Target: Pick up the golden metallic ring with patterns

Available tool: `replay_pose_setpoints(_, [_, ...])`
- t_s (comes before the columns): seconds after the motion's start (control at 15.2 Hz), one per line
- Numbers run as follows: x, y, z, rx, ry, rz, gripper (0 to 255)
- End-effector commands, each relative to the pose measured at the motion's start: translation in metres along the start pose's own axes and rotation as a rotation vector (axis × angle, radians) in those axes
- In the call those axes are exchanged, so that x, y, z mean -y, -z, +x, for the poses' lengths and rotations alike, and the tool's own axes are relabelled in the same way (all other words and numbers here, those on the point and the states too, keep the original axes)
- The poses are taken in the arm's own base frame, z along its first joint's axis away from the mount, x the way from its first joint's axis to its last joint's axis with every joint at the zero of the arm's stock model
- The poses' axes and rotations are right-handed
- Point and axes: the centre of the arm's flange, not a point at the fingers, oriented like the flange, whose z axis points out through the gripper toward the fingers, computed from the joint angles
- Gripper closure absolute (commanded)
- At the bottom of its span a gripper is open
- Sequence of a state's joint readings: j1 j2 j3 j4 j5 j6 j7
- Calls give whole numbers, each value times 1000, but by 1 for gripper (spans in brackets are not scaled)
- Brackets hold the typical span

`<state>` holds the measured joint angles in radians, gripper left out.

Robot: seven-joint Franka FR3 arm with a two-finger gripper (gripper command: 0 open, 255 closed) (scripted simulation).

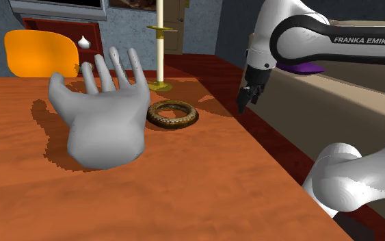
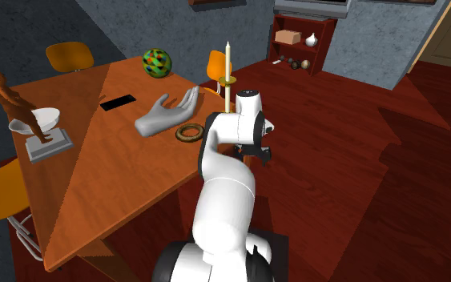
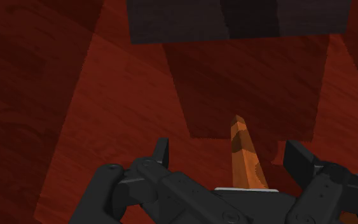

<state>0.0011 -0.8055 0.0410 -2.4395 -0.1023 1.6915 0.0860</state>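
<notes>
The golden patterned ring (image 1: 173,114) lies flat on the orange-brown wooden table (image 1: 184,185), just off the little-finger side of a grey hand sculpture (image 1: 102,113). In the second exterior view the ring (image 2: 188,132) sits near the table's edge that faces the arm. My black gripper (image 1: 243,104) hangs to the shoulder view's right of the ring, beyond the table's edge and over the red floor, pointing down. In the wrist view the gripper (image 3: 230,159) is open with nothing between its fingers; a narrow orange sliver of the table (image 3: 242,156) shows between them.
A tall candlestick (image 1: 160,51) stands right behind the ring. Farther along the table are a patterned ball (image 2: 156,62), a black flat slab (image 2: 118,102), a white bowl (image 2: 43,120) and a brown figurine (image 2: 15,104). Orange chairs (image 2: 69,54) surround the table. A shelf (image 2: 299,40) stands at the wall.
</notes>
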Motion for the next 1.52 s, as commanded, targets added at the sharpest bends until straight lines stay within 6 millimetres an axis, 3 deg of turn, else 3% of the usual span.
replay_pose_setpoints(0.0, [0, 0, 0, 0, 0, 0, 0])
replay_pose_setpoints(1.39, [236, 109, 72, 40, -108, 57, 0])
replay_pose_setpoints(1.45, [239, 111, 73, 40, -109, 58, 0])
